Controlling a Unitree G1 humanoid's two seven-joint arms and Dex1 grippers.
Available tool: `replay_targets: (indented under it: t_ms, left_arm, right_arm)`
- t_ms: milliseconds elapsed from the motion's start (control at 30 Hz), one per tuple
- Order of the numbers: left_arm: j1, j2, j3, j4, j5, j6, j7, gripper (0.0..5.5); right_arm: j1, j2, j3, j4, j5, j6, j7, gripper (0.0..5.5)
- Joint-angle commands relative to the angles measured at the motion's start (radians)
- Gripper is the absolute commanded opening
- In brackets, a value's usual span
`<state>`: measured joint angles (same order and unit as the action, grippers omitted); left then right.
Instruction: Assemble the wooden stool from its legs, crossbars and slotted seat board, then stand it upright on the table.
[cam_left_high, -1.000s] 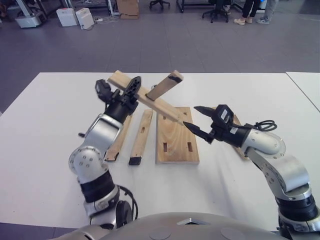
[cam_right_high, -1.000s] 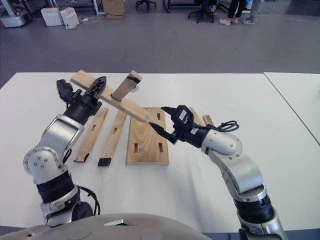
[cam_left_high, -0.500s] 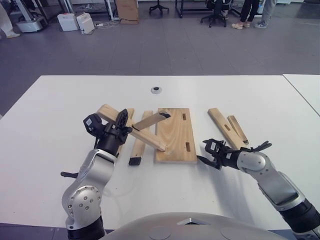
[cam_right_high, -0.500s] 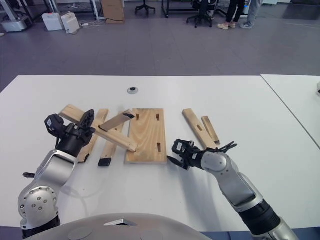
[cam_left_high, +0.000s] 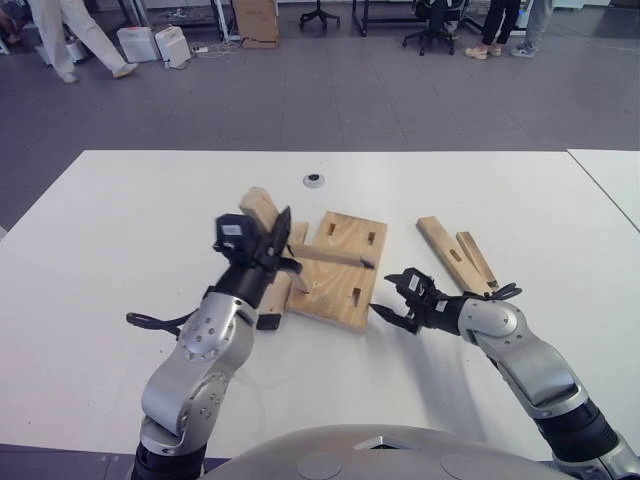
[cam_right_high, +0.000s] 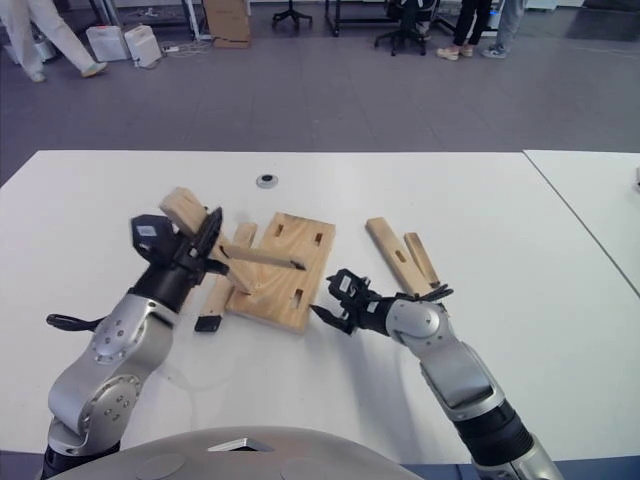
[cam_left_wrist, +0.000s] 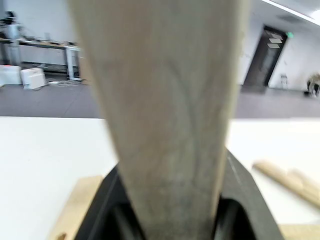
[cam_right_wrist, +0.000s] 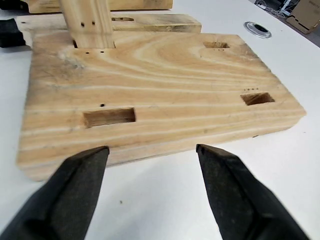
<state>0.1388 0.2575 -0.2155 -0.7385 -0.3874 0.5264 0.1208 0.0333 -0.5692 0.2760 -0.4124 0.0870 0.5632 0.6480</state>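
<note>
Head stereo: forward-down over both arms. Right wrist cam: low behind right gripper (cam_right_wrist: 151, 149), seat board (cam_right_wrist: 165, 85) just ahead, shared with head. Left cam: against held leg (cam_left_wrist: 165, 125).

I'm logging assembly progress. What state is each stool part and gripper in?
Pale wooden stool leg with crossbar: held tilted, lower end on the board.
Slotted wooden seat board: lying flat, slots up.
Left gripper: shut on the leg.
Right gripper: open at the board's edge.
Loose black-footed wooden leg: lying flat.
Two wooden pieces on the right: lying flat, untouched.
</note>
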Motion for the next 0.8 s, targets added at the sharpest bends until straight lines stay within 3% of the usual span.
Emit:
replay_targets:
  t_ms: [33,133,300,467,667,800]
  left_arm:
    - [0.015,0.001,0.004,0.115,0.046,0.054,-0.015,1.02]
    - [-0.092,-0.055,0.078,0.067,-0.039,0.057,-0.024,1.02]
    - [-0.163,-0.071,0.141,-0.019,-0.184,0.098,-0.109,2.07]
    - [-0.126,-0.059,0.242,-0.077,-0.472,0.156,-0.171,2.93]
    - [-0.228,-0.044,0.267,-0.154,-0.774,0.155,-0.098,4.01]
    - [-0.390,0.025,0.450,-0.031,-0.735,0.068,0.005,4.33]
  right_arm:
    - [-0.010,-0.022,-0.027,0.003,-0.002,-0.021,0.007,3.26]
    - [-0.020,-0.015,-0.043,0.014,0.000,-0.031,-0.002,3.26]
    - [-0.026,-0.020,-0.104,0.054,0.005,-0.059,-0.015,3.26]
    - [-0.066,-0.048,-0.212,0.140,0.014,-0.112,-0.012,3.26]
    - [-0.110,-0.056,-0.295,0.206,0.017,-0.143,-0.038,3.26]
    - [-0.131,-0.046,-0.313,0.231,0.012,-0.152,-0.060,3.26]
